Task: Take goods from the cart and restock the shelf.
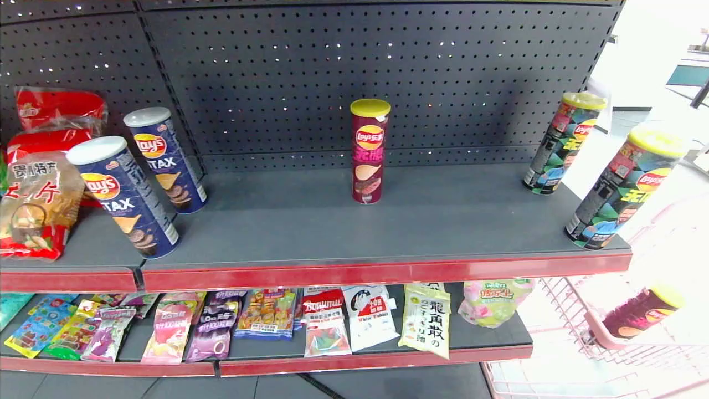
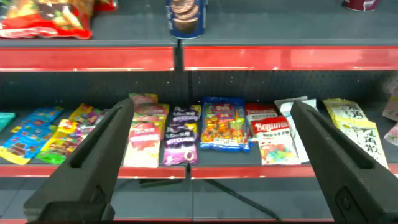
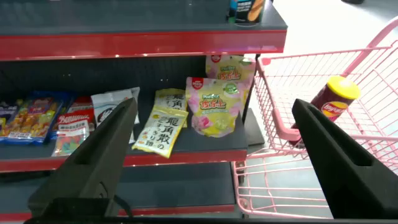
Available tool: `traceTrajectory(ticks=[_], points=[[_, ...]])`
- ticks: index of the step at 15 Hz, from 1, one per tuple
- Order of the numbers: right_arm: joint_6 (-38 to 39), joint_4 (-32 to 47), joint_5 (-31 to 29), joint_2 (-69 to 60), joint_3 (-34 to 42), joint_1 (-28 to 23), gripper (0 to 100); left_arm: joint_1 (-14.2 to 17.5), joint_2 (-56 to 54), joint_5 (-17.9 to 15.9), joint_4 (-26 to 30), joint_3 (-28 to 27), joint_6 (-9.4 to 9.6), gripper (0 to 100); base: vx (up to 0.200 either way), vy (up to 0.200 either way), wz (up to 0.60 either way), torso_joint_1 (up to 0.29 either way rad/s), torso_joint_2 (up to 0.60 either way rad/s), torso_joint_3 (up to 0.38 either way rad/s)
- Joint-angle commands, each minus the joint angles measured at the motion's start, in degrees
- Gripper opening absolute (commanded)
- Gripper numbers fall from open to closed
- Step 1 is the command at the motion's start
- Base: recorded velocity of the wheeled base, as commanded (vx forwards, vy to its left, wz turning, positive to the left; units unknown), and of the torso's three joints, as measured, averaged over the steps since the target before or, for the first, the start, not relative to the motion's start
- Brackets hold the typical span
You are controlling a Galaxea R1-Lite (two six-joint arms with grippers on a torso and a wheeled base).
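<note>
A maroon chip can with a yellow lid (image 1: pixel 637 314) (image 3: pixel 330 102) leans in the pink wire cart (image 1: pixel 604 354) (image 3: pixel 298 130) at the right. On the upper shelf (image 1: pixel 310 233) stand a maroon can (image 1: pixel 368 151), two dark blue cans (image 1: pixel 124 197) (image 1: pixel 165 159) at the left, and two green-patterned cans (image 1: pixel 564 143) (image 1: pixel 625 189) at the right. My left gripper (image 2: pixel 208 165) is open, facing the lower shelf's snack bags (image 2: pixel 217 124). My right gripper (image 3: pixel 211 158) is open, low before the shelf's right end, beside the cart.
Red snack bags (image 1: pixel 39 172) fill the upper shelf's left end. The lower shelf (image 1: pixel 487 338) holds a row of candy and snack packets (image 1: pixel 327 321). A black cable (image 2: pixel 236 194) lies on the floor under it. Pegboard backs the shelf.
</note>
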Motion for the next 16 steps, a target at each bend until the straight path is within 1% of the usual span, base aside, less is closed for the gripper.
traceTrajectory(ticks=[1, 16], points=[[0.0, 0.0, 0.0, 0.0, 0.0, 0.1, 100, 0.0, 0.0, 0.0, 0.0, 0.0, 0.00, 100, 0.000, -0.200, 0.00, 0.022, 0.02, -0.007], [0.0, 0.0, 0.2, 0.0, 0.0, 0.1, 100, 0.0, 0.0, 0.0, 0.0, 0.0, 0.00, 100, 0.000, -0.200, 0.00, 0.002, 0.00, 0.003]])
